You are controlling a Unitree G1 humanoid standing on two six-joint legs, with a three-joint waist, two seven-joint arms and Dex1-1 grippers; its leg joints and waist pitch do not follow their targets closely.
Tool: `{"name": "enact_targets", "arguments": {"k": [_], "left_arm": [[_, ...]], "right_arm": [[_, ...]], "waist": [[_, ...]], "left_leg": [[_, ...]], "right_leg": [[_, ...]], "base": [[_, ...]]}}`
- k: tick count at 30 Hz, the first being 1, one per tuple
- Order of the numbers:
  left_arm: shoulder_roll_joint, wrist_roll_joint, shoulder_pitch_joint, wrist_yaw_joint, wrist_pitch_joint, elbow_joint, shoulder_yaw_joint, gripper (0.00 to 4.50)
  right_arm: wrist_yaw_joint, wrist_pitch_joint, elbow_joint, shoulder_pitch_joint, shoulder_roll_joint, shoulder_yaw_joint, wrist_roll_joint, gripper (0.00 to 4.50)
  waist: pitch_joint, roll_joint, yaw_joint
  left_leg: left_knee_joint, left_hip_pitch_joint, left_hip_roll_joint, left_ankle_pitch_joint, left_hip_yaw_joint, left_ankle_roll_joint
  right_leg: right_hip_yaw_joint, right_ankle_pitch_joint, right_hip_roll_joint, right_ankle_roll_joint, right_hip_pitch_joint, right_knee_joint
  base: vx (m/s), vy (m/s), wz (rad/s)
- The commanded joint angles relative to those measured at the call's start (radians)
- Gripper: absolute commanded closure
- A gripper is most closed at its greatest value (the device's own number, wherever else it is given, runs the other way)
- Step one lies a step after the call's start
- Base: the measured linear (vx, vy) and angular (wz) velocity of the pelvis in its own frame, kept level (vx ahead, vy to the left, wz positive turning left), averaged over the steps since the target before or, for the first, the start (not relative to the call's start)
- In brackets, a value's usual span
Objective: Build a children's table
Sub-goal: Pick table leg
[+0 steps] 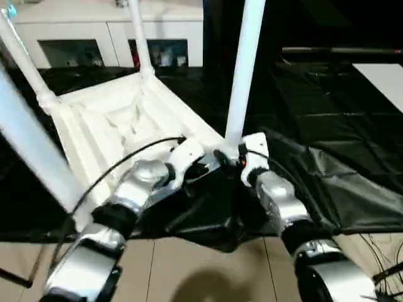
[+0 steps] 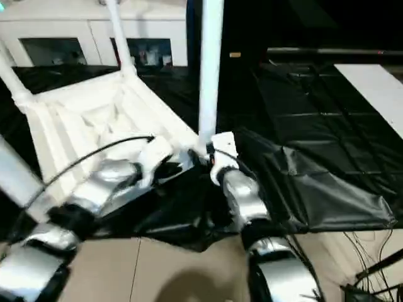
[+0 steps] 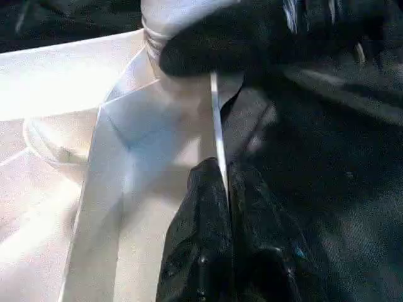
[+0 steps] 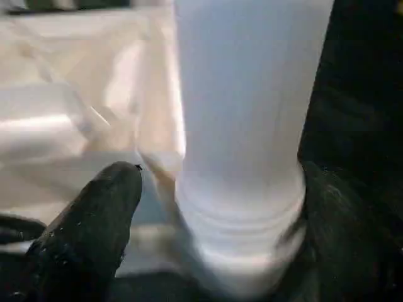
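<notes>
Children's table [image 1: 113, 119] lies upside down on black sheet [image 1: 327, 157]; left gripper [image 3: 220, 189] pinches its rim, right gripper [image 4: 214, 207] is open around a leg [image 1: 242, 82].

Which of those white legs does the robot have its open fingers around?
The near right leg, standing upright in the upturned table top's nearest corner. The right gripper's fingers sit either side of its base; the other legs stand untouched.
</notes>
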Motion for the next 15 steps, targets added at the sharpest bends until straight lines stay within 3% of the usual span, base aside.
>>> {"name": "enact_targets", "arguments": {"k": [1,2,3,4,5,8,11,15], "left_arm": [[0.014,-0.010,0.046,-0.071,-0.028,0.004,-0.027,4.50],[0.050,-0.019,0.073,-0.140,-0.039,-0.034,-0.041,4.50],[0.050,-0.019,0.073,-0.140,-0.039,-0.034,-0.041,4.50],[0.091,-0.019,0.099,-0.206,-0.046,-0.075,-0.062,4.50],[0.105,-0.026,0.110,-0.237,-0.046,-0.095,-0.067,4.50],[0.137,-0.069,0.139,-0.326,-0.001,-0.167,-0.062,4.50],[0.173,-0.073,0.150,-0.374,0.019,-0.203,-0.063,4.50],[0.197,-0.071,0.146,-0.384,0.021,-0.200,-0.056,4.50]], "right_arm": [[0.072,-0.010,-0.042,0.008,-0.006,0.021,0.014,0.36],[0.233,0.019,-0.089,0.038,-0.055,0.063,0.024,0.36],[0.233,0.019,-0.089,0.038,-0.055,0.063,0.024,0.36],[0.400,0.044,-0.154,0.080,-0.108,0.116,0.034,0.36],[0.460,0.055,-0.181,0.096,-0.126,0.132,0.045,0.36],[0.570,0.075,-0.226,0.117,-0.164,0.146,0.072,0.36],[0.642,0.097,-0.252,0.126,-0.193,0.158,0.075,0.36],[0.666,0.104,-0.262,0.127,-0.213,0.162,0.077,0.36]], "waist": [[-0.057,-0.008,0.010],[-0.058,-0.007,0.013],[-0.057,-0.006,0.015],[-0.057,-0.006,0.020],[-0.057,-0.005,0.026],[-0.056,-0.004,0.032],[-0.051,-0.006,0.032],[-0.052,-0.007,0.035]], "left_leg": [[-0.053,-0.007,0.010,-0.137,0.005,0.075],[-0.051,-0.006,0.011,-0.135,0.006,0.083],[-0.053,-0.006,0.012,-0.133,0.004,0.088],[-0.051,-0.005,0.014,-0.139,0.005,0.096],[-0.050,-0.003,0.017,-0.126,0.007,0.101],[-0.052,0.000,0.019,-0.155,0.011,0.089],[-0.055,0.002,0.019,-0.182,0.011,0.070],[-0.057,0.004,0.018,-0.183,0.009,0.053]], "right_leg": [[0.025,-0.026,-0.058,-0.254,0.057,-0.065],[0.026,-0.003,-0.059,-0.262,0.059,-0.061],[0.025,0.005,-0.058,-0.263,0.060,-0.062],[0.023,0.022,-0.055,-0.265,0.063,-0.060],[0.023,0.052,-0.052,-0.266,0.063,-0.057],[0.021,0.021,-0.055,-0.280,0.057,-0.056],[0.023,-0.059,-0.056,-0.269,0.053,-0.063],[0.025,-0.085,-0.056,-0.258,0.053,-0.064]], "base": [[0.000,0.000,0.00],[0.000,0.000,0.00],[0.000,0.000,0.00],[0.000,0.000,0.00],[0.000,0.000,0.00],[0.000,0.000,0.00],[0.000,0.000,0.00],[0.000,0.000,0.00]]}}
